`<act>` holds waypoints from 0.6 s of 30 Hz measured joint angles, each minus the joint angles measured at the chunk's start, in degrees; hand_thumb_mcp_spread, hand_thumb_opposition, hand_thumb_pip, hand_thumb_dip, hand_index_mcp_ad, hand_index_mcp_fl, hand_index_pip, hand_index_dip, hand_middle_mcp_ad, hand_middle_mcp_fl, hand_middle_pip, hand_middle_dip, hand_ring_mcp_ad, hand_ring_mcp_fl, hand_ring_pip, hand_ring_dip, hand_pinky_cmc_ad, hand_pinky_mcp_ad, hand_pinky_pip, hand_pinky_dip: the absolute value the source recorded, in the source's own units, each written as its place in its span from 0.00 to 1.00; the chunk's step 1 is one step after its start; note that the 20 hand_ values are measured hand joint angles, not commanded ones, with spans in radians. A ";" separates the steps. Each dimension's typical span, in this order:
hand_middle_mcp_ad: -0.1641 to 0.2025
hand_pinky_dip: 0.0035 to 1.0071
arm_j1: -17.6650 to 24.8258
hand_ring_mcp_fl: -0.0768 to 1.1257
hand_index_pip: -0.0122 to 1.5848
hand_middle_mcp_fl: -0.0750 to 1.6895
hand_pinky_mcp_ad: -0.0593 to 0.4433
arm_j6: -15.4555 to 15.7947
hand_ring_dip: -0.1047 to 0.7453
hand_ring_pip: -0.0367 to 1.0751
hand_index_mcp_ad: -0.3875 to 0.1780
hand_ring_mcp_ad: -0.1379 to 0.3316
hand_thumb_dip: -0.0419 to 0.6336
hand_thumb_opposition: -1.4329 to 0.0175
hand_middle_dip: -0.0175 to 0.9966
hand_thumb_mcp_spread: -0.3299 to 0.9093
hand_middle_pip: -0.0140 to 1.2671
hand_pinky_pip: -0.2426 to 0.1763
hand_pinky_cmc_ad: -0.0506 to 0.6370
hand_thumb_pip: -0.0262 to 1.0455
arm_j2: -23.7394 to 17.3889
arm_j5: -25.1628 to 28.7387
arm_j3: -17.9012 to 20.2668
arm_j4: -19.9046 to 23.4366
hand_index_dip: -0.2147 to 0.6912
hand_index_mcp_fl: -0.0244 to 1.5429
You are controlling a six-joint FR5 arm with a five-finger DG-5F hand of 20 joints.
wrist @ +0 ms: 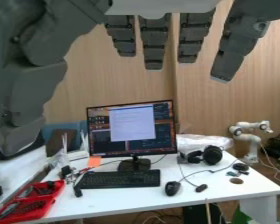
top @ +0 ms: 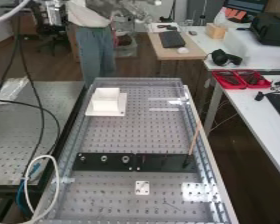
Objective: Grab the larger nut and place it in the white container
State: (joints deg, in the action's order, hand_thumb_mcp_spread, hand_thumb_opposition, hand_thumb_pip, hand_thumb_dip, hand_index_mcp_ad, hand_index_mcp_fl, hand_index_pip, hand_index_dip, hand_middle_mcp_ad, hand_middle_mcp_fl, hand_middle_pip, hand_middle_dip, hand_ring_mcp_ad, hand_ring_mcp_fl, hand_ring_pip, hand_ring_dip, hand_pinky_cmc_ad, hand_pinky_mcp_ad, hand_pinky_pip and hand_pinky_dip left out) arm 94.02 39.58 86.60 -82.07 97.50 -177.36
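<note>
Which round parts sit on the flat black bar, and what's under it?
In a row on the flat black bar stand the smaller nut, the larger nut and the bearing. The bar covers whatever is beneath it.

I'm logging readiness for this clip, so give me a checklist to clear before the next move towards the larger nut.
1. Larger nut on the black bar: ok.
2. Nut apart from the smaller nut and the bearing: ok.
3. Hand open, fingers straight: ok.
4. Hand poised over the nut: not ok; the wrist view faces a desk and monitor.
5. White container standing beyond the bar: ok.
6. Container empty inside: cannot tell.
</note>
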 joint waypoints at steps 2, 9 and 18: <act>0.69 0.44 0.87 0.06 0.06 0.07 0.74 -0.02 0.26 0.12 0.68 0.65 0.16 0.49 0.24 0.43 0.11 0.40 0.60 0.47 -0.39 2.05 1.05 0.29 0.22 0.03; 0.73 0.45 5.22 0.06 0.06 0.09 0.77 -0.63 0.26 0.12 0.68 0.65 0.18 0.48 0.24 0.44 0.11 0.40 0.62 0.51 -2.44 10.64 4.96 1.55 0.19 0.03; 0.73 0.45 9.66 0.06 0.06 0.09 0.77 -1.62 0.26 0.12 0.68 0.66 0.18 0.48 0.24 0.42 0.11 0.40 0.62 0.52 -4.14 16.54 7.76 2.42 0.18 0.04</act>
State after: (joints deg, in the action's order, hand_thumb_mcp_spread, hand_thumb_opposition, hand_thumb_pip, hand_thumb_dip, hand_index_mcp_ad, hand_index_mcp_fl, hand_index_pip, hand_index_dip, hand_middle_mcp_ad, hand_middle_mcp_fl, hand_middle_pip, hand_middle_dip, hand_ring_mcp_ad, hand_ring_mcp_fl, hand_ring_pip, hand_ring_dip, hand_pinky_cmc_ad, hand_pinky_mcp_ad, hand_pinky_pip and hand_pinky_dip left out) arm 103.67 37.96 82.46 -65.54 105.26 -174.94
